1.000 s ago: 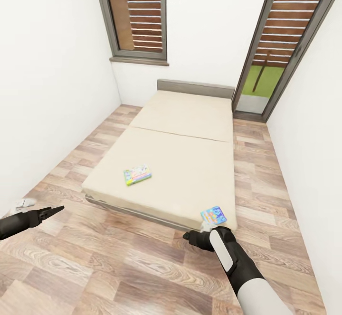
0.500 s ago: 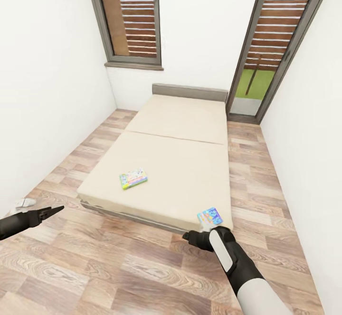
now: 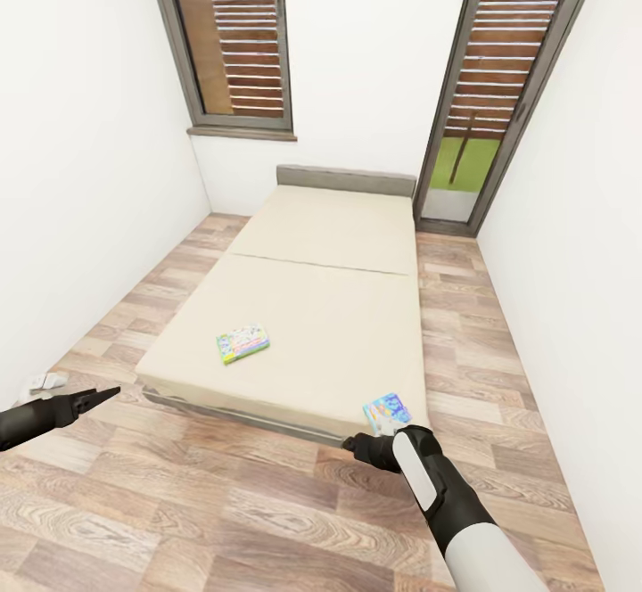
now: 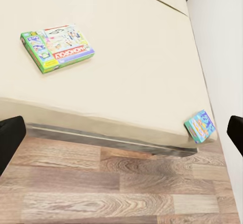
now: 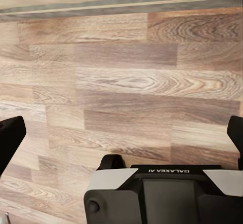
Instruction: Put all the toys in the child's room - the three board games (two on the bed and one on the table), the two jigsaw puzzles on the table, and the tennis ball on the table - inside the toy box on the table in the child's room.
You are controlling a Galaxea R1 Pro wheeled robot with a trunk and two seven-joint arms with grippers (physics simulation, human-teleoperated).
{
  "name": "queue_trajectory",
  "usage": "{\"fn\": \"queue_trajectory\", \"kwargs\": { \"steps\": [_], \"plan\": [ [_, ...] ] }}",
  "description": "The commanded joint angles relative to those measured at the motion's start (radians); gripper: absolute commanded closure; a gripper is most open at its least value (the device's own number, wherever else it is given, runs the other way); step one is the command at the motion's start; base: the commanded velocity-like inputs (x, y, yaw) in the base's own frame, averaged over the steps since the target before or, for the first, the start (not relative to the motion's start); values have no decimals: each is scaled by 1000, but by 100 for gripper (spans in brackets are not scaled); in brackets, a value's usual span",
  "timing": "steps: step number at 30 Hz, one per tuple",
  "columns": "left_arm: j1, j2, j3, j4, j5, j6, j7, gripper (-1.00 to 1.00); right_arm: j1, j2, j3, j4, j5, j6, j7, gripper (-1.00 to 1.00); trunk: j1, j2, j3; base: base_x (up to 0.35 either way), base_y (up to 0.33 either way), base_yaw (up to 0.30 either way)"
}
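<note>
The bed [image 3: 312, 307] with its plain beige mattress fills the middle of the head view. One board game [image 3: 242, 343], green-edged and lettered "MONOPOLY", lies flat on the mattress near the foot; it is also in the left wrist view [image 4: 57, 47]. A smaller blue board game [image 3: 387, 412] sits at the mattress's near right corner, also in the left wrist view [image 4: 200, 125]. My left gripper [image 3: 100, 394] hovers over the floor left of the bed, open, with its fingers [image 4: 9, 139] wide apart. My right gripper [image 3: 361, 446] hangs just in front of the blue game, open and empty.
White walls close in on both sides. A shuttered window [image 3: 227, 39] and a tall shuttered glass door [image 3: 499, 84] stand behind the bed. Wood-plank floor [image 3: 223, 503] runs around it. A small white part of the robot's left arm shows at the left edge. The robot's base [image 5: 162, 193] shows below the right gripper.
The whole head view has shifted, with the bed and both games sliding left and slightly down, so the camera moved. Neither arm has changed pose, and both games lie where they were.
</note>
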Motion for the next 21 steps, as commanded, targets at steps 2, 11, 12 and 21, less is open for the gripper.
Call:
{"fn": "queue_trajectory", "kwargs": {
  "steps": [2,11,12,21],
  "plan": [
    [-1,0,3,-1,-9,10,-9,-100,-1,-1,2,-1,-10,3,-10,-100,1,-2,1,0,0,-89],
    [-1,0,3,-1,-9,10,-9,-100,0,0,2,-1,-10,3,-10,-100,1,-2,16,0,0,-89],
    [-1,0,3,-1,-9,10,-9,-100,0,0,2,-1,-10,3,-10,-100,1,-2,17,0,0,-89],
    [-1,0,3,-1,-9,10,-9,-100,0,0,7,-1,-10,1,-10,-100,1,-2,31,0,0,-89]
  ]
}}
